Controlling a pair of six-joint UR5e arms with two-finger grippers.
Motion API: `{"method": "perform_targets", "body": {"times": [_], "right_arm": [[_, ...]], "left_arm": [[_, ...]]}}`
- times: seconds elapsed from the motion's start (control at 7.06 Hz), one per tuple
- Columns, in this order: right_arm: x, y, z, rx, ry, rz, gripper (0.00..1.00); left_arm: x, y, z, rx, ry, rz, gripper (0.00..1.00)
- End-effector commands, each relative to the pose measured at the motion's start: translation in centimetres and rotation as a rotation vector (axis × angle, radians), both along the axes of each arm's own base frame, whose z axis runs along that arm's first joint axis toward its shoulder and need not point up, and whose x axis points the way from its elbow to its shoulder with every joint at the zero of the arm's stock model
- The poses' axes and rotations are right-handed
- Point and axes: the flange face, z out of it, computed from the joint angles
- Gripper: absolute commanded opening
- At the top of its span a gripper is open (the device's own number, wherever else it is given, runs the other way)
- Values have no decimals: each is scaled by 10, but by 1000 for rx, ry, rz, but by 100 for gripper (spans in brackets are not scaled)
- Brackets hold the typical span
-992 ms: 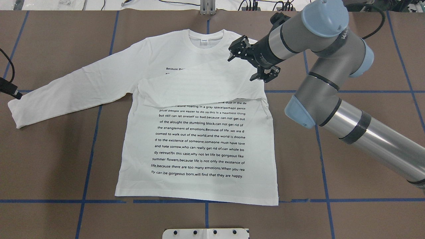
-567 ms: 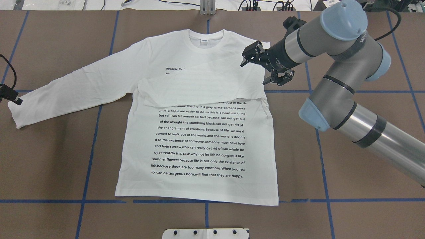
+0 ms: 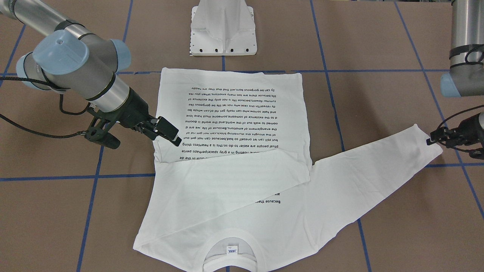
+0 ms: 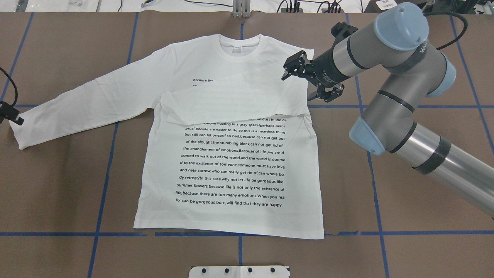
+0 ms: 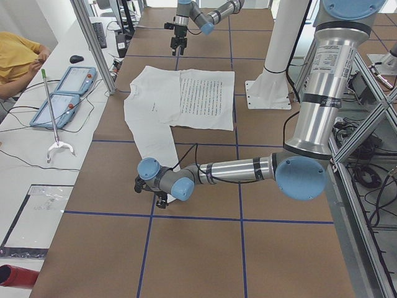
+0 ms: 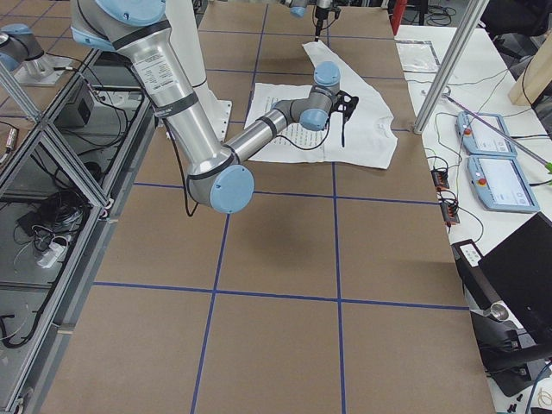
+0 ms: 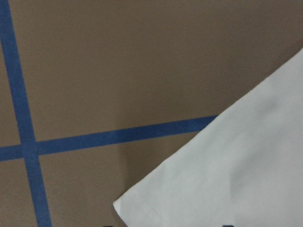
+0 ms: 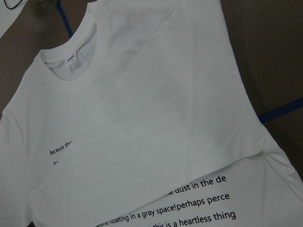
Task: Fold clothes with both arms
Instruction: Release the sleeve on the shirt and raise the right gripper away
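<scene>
One right claw [image 4: 297,87] gapes over T-shirt [image 4: 231,170] shoulder; left claw [image 3: 431,141] at cuff, cannot tell.

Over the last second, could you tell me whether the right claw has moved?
Yes. In the overhead view the right claw has drawn back rightward, farther from the collar.

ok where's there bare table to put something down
Bare table lies left of the shirt body, robot-side of the spread sleeve, and right of the body, though the right arm hangs over that. A thin strip runs between hem and base. Crowded: the shoulder by the right gripper, the cuff by the left gripper.
</scene>
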Motion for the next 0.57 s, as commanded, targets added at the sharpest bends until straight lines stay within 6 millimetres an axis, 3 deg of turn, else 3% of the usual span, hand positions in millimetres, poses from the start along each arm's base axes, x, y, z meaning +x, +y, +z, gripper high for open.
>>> {"method": "perform_targets", "body": {"times": [0.0, 0.43], "right_arm": [[-1, 1, -1, 5, 0, 4, 99], [-2, 2, 0, 6, 0, 3, 99]], "left_arm": [[6, 2, 3, -5, -2, 11, 79], [5, 4, 9, -13, -5, 13, 72]]}}
